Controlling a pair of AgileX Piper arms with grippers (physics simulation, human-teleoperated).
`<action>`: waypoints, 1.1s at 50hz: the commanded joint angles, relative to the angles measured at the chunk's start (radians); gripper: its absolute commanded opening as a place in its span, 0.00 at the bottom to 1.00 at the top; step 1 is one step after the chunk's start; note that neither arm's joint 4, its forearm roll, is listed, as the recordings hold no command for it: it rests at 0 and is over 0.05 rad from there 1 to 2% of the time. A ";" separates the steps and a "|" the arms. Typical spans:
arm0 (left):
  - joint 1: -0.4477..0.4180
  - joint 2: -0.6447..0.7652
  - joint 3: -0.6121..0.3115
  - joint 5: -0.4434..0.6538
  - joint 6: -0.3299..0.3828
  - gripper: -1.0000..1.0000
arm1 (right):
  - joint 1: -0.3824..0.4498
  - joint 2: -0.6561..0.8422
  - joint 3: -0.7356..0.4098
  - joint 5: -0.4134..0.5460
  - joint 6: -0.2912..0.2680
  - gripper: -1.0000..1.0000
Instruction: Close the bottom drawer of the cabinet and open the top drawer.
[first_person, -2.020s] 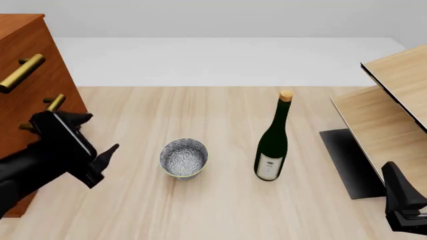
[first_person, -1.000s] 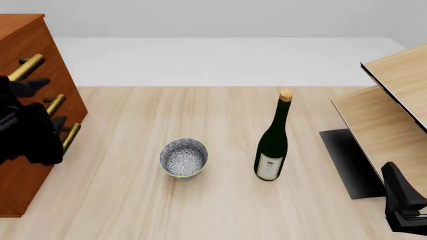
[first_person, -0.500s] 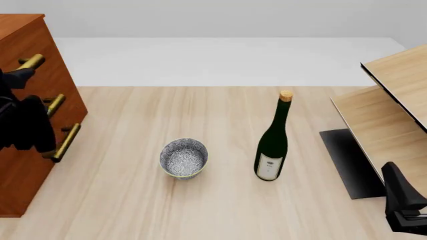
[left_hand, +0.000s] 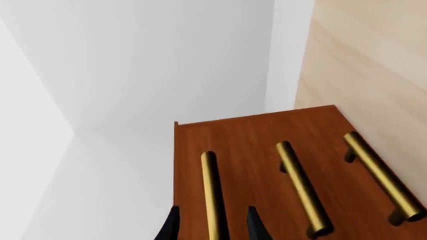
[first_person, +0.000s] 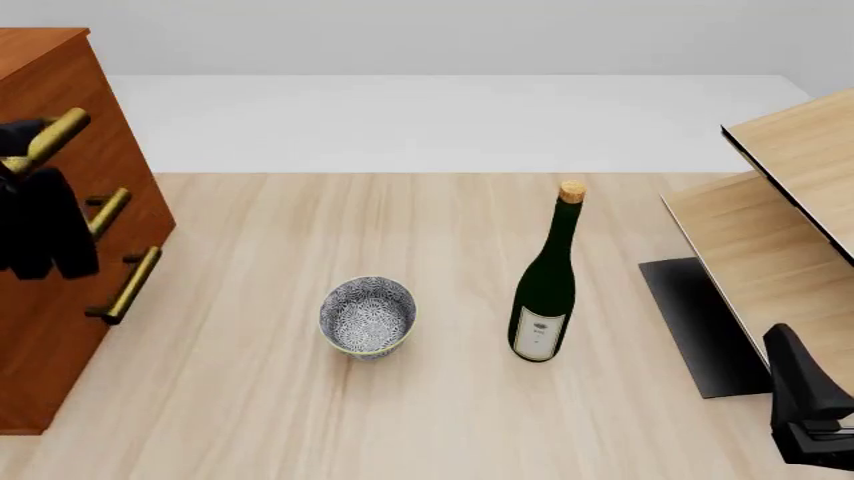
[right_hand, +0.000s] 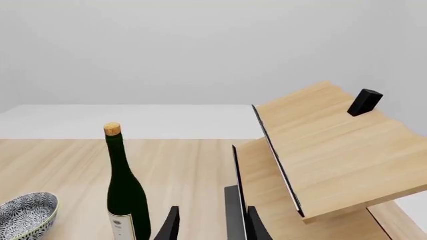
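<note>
The cabinet (first_person: 114, 160) stands at the table's left edge, its three brass handles facing right. My left gripper (first_person: 20, 150) is up at the top drawer (first_person: 78, 82). In the left wrist view its fingertips (left_hand: 172, 227) stand either side of the top drawer's handle (left_hand: 209, 185) without touching it, so it is open. The bottom drawer (first_person: 60, 360), with its handle (first_person: 127, 285), looks flush with the other fronts. My right gripper (first_person: 787, 365) rests low at the front right, open and empty, and also shows in the right wrist view (right_hand: 212, 227).
A patterned bowl (first_person: 367, 315) and a dark green wine bottle (first_person: 545, 290) stand mid-table. A pale-wood shelf unit (first_person: 787, 220) fills the right side, with a black pad (first_person: 701, 320) at its foot. A small black block (right_hand: 365, 101) sits on the shelf's top.
My left gripper has risen along the cabinet front from the bottom drawer's level to the top handle, uncovering the bottom handle. The right arm has not moved.
</note>
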 joint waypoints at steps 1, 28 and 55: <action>0.013 0.026 -0.035 0.015 -0.030 1.00 | 0.000 0.000 0.000 -0.001 -0.004 1.00; 0.050 0.012 -0.035 0.054 -0.083 1.00 | 0.008 -0.001 0.003 -0.009 -0.021 1.00; 0.101 0.007 -0.038 0.092 -0.118 1.00 | 0.012 -0.001 0.004 -0.013 -0.031 1.00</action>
